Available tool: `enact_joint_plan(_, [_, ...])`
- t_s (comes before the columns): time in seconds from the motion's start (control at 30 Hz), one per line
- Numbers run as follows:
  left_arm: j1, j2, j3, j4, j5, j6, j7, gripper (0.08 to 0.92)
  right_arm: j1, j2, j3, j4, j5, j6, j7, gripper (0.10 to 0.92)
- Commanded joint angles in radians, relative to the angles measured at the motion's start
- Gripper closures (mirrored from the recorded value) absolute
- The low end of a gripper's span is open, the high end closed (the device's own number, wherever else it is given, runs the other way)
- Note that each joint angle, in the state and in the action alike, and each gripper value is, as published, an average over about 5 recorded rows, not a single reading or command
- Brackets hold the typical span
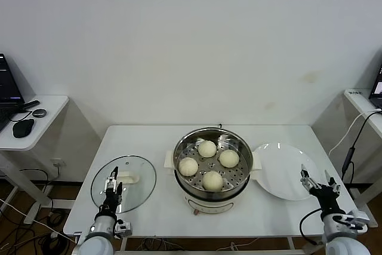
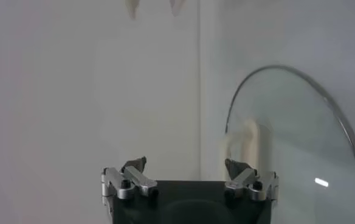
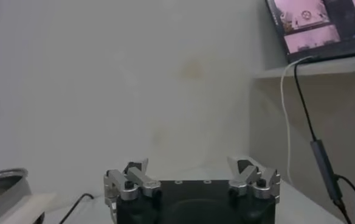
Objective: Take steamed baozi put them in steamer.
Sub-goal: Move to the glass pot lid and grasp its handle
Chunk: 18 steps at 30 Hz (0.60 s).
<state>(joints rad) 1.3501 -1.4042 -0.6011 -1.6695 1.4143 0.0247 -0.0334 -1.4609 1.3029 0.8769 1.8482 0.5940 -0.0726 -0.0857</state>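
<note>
Place: a lab or test room, not a home kitchen.
Walls: bare white, unfurnished.
Counter [image 1: 143,207]: plain white, on a metal frame, loose cables on the floor beneath.
Side desk [image 1: 51,108]: beyond the left fingers, with a laptop [image 1: 9,85] and mouse [image 1: 22,128].
Second desk [image 1: 361,103]: beyond the right fingers, with a lit screen [image 3: 314,24] and a hanging cable [image 3: 314,143].
</note>
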Motion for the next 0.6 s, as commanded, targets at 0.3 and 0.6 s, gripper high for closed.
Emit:
enact_joint_plan(0.3, [-0.1,0.013,-0.009,0.151,-0.028,0.011,-0.025,0.177,-0.02,0.016,0.011,-0.003,-0.015,0.011,0.004,0.203])
enact_joint_plan(0.6, [-0.122,0.024,-0.008,0.177,-0.034,0.012,-0.067,0.177,-0.026,0.028,0.011,-0.006,-0.016,0.015,0.005,0.203])
